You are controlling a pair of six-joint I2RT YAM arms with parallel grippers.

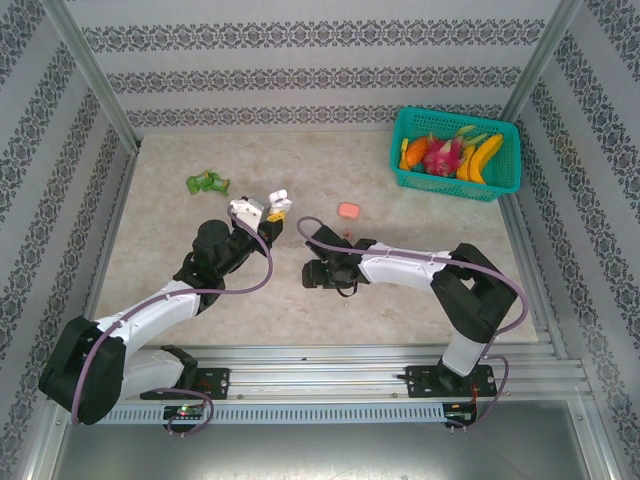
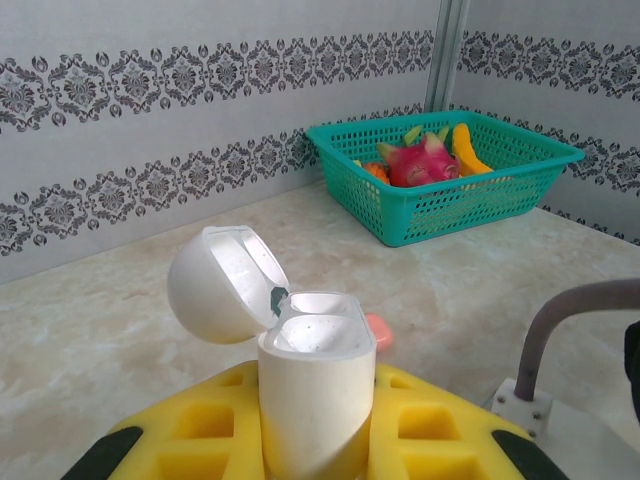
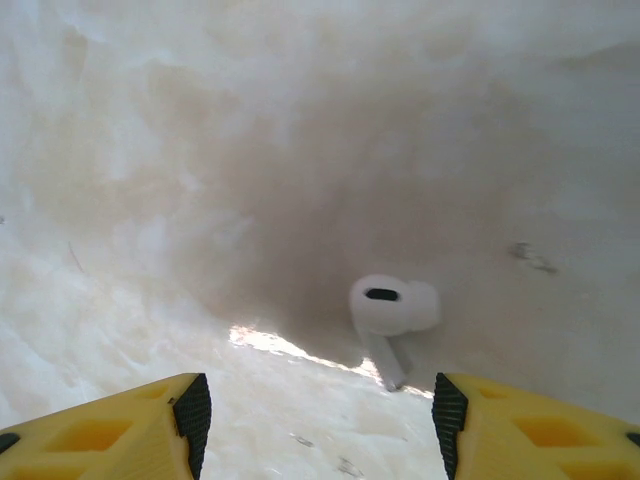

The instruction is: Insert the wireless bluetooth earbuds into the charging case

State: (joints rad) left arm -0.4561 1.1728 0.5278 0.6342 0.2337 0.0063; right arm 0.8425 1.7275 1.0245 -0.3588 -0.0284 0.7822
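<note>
Currently, the open charging case (image 2: 316, 385) is clamped in the left gripper (image 2: 315, 450). The right gripper (image 3: 315, 420), parted and empty, should be centred over the white earbud (image 3: 392, 306) on the table (image 3: 180, 200) before closing.

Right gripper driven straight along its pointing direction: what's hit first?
Likely the small white stemmed plastic earbud lying on the beige marbled tabletop, just right of centre ahead of the open right gripper; depth is unclear.
</note>
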